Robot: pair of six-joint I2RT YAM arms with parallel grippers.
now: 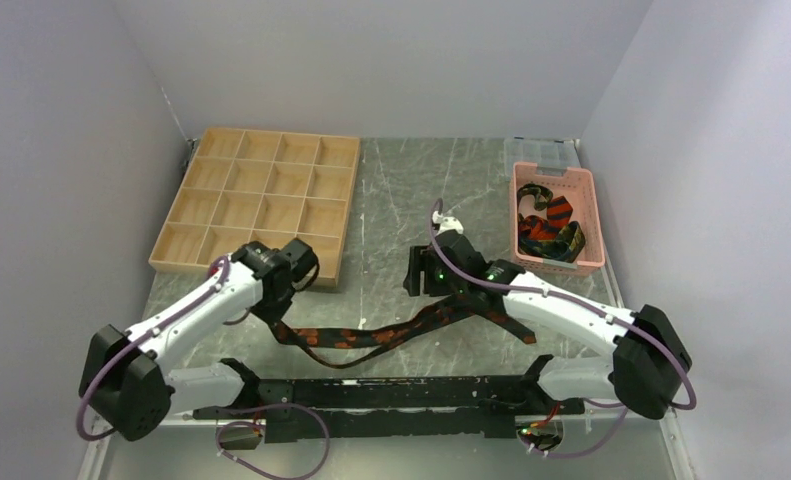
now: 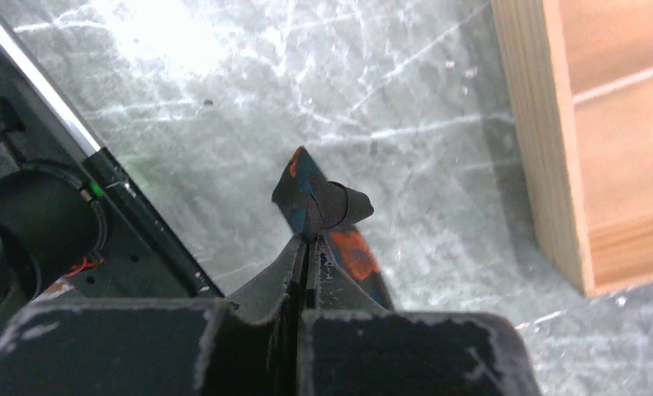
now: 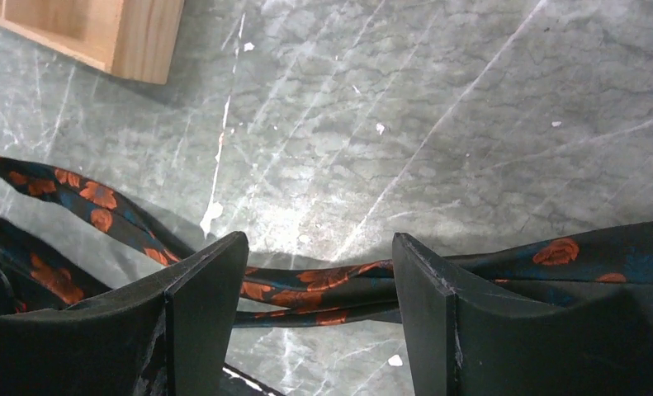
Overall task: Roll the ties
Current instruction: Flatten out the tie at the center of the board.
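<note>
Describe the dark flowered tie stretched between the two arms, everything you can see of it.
The tie is a long, narrow strip of dark fabric with orange-red blotches and teal hints. It lies unrolled and wavy across the grey table between the arms. The left gripper is shut on one end, which pokes out beyond the grip. The open right gripper straddles the other part, where strands of the tie run between the jaws.
</note>
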